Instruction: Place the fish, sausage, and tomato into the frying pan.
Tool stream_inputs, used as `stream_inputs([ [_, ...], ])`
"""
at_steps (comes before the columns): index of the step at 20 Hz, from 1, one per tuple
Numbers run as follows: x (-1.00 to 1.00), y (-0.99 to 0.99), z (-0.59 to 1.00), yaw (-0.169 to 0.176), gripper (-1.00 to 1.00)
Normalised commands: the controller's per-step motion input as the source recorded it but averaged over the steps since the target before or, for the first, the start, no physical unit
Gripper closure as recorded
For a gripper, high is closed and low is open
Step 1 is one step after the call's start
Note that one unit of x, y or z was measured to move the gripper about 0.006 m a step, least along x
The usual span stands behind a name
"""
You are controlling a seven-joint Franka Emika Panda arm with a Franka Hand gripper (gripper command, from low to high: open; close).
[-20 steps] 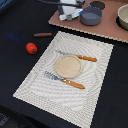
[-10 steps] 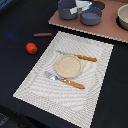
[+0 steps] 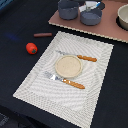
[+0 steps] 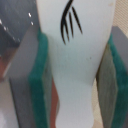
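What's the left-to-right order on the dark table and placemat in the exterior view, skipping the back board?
tomato → sausage → beige plate with a fork in front and a knife behind it.

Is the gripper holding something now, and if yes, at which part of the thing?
Yes. The gripper holds the fish between its green pads, which press on its flat body from both sides, near the dark marking.

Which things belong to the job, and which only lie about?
Job: flat white toy fish, thin reddish-brown sausage, glossy red tomato, grey-blue metal frying pan.
Lying about: dark grey pot, beige bowl, round beige plate, brown-handled knife, brown-handled fork, striped placemat.
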Motion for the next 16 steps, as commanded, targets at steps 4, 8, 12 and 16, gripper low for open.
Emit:
stream_inputs([
  [4, 0.59, 0.79, -0.01, 0.000, 1.00],
  [8, 0.17, 0.49, -0.03, 0.000, 1.00],
  [12, 0.11, 0.36, 0.02, 0.000, -1.00],
  [16, 0.11, 0.21, 0.07, 0.000, -1.00],
])
